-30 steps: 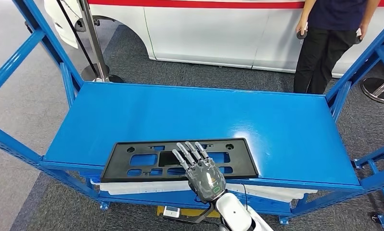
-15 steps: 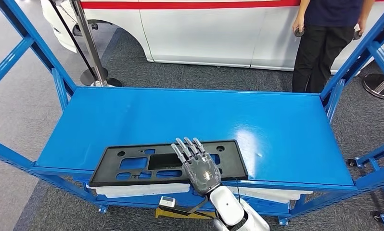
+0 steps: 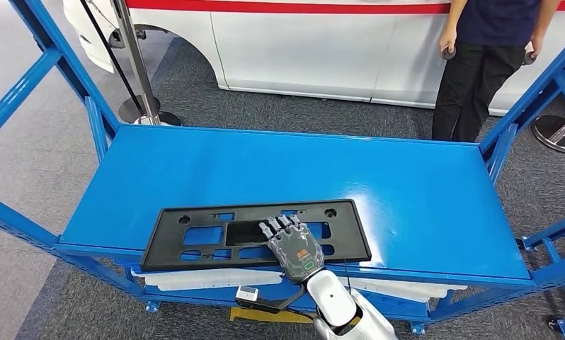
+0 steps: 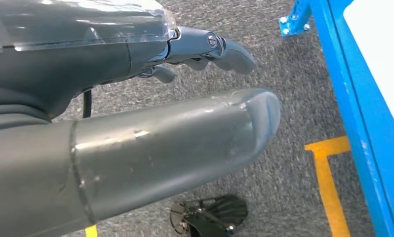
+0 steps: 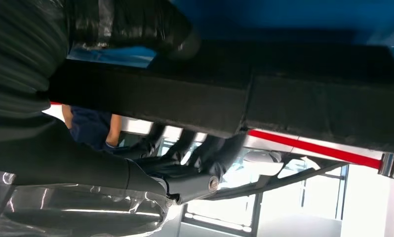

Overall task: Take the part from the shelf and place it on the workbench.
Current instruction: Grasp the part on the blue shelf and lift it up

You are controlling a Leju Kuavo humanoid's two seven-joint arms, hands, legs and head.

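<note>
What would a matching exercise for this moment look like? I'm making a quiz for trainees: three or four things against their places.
Things:
1. black part
2. right hand
3. person
4. white car

Places:
A. standing beyond the blue shelf's far right corner
B. parked behind the shelf
C. flat at the shelf's near edge
D. gripping the part's near edge

Pairs: 1-C, 2-D, 3-A, 4-B

A vehicle workshop or factory floor: a blue steel rack (image 3: 53, 234) with a broad blue shelf (image 3: 407, 191) stands on grey carpet, a white car body (image 3: 301, 49) with a red stripe at the far side, and yellow floor marking (image 4: 328, 182) underneath.
</note>
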